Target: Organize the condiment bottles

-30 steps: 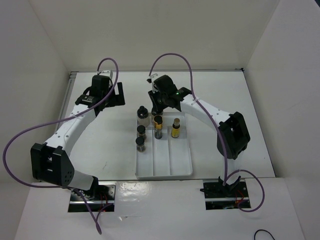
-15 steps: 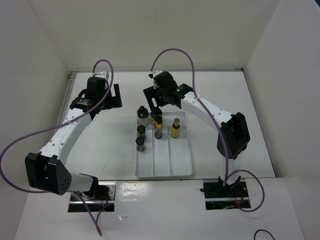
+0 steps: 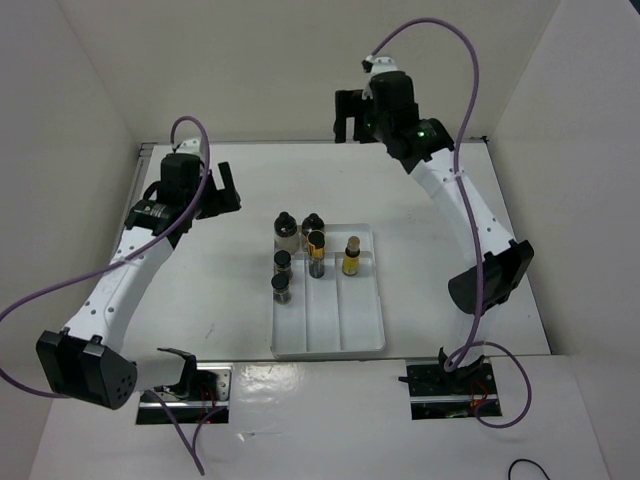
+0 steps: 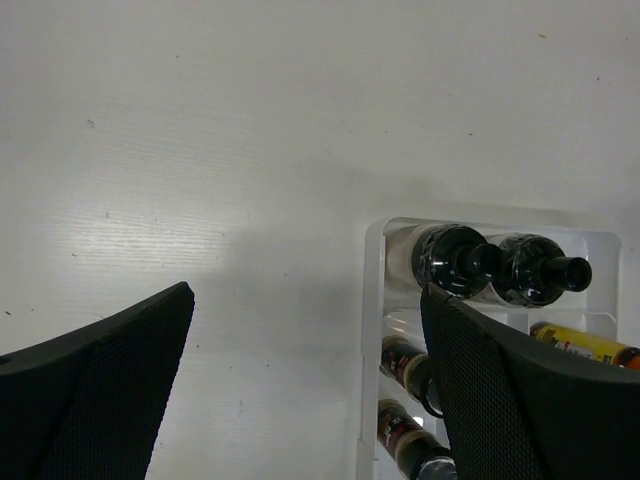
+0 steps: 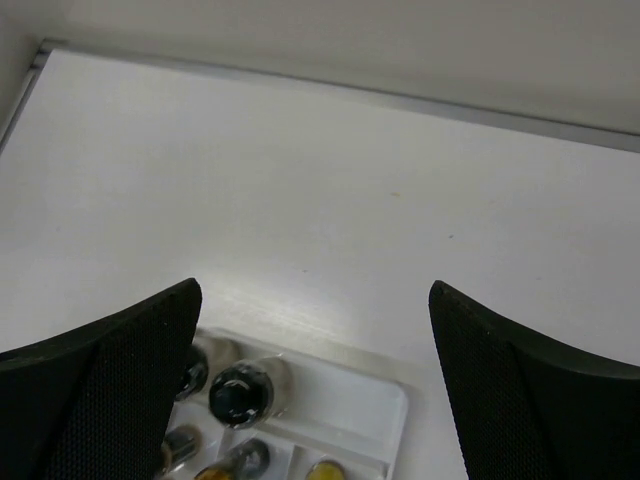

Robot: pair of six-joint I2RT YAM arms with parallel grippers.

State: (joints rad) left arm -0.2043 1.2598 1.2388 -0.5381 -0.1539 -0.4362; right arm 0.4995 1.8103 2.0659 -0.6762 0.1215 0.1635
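The white divided tray [image 3: 352,330] holds all six condiment bottles. At its far end stand a white-filled jar [image 3: 286,229] and a second black-capped jar [image 3: 312,224]. In front of them come two short dark jars [image 3: 283,263] [image 3: 280,287], a slim yellow black-capped bottle [image 3: 317,252] and a cork-topped one [image 3: 351,257]. My left gripper [image 3: 222,190] hangs open left of the tray, holding nothing; its wrist view shows the tray wall [image 4: 368,330] and the jars [image 4: 448,262] past my right finger. My right gripper [image 3: 349,117] is open and raised high near the back wall, looking down on the jar [image 5: 240,392].
White enclosure walls close in the table on the left, back and right, with a metal strip [image 3: 300,141] along the back edge. Purple cables [image 3: 430,25] loop above both arms. The near half of the tray's compartments holds nothing.
My right gripper has opened, let go of the black-capped jar at the tray's far end, and lifted away toward the back wall. The left arm has drifted slightly left.
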